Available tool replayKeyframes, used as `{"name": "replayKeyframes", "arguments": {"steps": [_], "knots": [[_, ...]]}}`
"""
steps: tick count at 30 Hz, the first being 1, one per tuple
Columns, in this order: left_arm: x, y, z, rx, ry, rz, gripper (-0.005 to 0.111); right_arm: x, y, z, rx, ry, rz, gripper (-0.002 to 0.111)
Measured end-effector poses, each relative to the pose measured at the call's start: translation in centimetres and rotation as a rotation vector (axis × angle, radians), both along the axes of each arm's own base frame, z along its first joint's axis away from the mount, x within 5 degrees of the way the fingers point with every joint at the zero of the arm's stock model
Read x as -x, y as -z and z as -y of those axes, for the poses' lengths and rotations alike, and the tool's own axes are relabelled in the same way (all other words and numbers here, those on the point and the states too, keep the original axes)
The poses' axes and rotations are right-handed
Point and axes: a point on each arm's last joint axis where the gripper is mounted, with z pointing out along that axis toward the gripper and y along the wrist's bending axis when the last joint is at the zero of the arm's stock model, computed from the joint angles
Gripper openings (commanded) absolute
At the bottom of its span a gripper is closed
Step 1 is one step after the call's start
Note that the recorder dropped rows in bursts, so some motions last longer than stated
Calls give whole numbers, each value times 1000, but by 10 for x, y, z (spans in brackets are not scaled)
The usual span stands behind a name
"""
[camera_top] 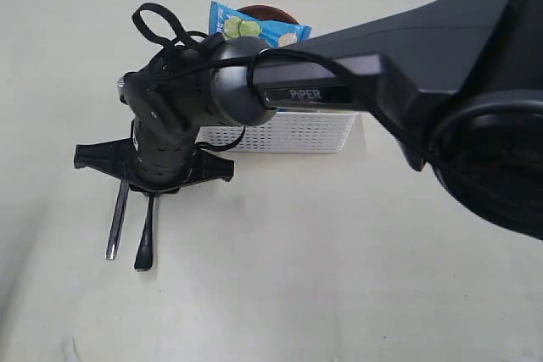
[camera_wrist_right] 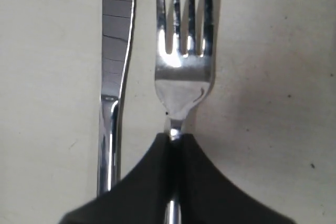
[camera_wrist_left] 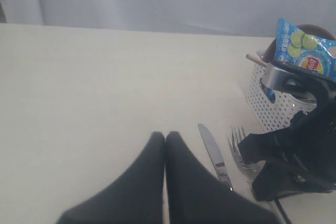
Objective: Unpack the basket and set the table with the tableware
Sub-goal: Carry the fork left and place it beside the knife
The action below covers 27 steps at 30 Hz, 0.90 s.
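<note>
Cutlery: polished steel fork (camera_wrist_right: 184,72), four slim tines, mirror-bright, lying on matte cream table (camera_wrist_right: 52,129) just beside smooth steel knife (camera_wrist_right: 116,51) | right gripper (camera_wrist_right: 175,136) pinched on fork neck | left gripper (camera_wrist_left: 165,137) fingers pressed together, empty.

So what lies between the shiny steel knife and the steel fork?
Nothing: just bare cream tabletop between steel knife and steel fork, clearest in the right wrist view.

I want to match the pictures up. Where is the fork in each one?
Exterior view: the fork, lower left, just right of the knife.
Left wrist view: fork between knife and basket.
Right wrist view: fork in the middle, neck pinched by the right gripper.
Shared landmark: the knife lying alongside it.
</note>
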Motion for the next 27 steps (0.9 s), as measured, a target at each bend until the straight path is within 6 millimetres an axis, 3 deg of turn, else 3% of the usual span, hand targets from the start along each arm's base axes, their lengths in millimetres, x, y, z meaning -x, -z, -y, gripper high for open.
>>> {"name": "replayKeyframes", "arguments": {"steps": [1, 5, 19, 22, 27], "knots": [[0, 0, 0, 0, 0, 0, 0, 0, 0, 0, 0, -2, 1, 22], [0, 0, 0, 0, 0, 0, 0, 0, -1, -1, -7, 3, -7, 38], [0, 0, 0, 0, 0, 0, 0, 7, -11, 1, 19, -40, -15, 38], [0, 0, 0, 0, 0, 0, 0, 9, -32, 4, 9, -84, 8, 38], [0, 0, 0, 0, 0, 0, 0, 17, -85, 16, 3, -206, 67, 35]]}}
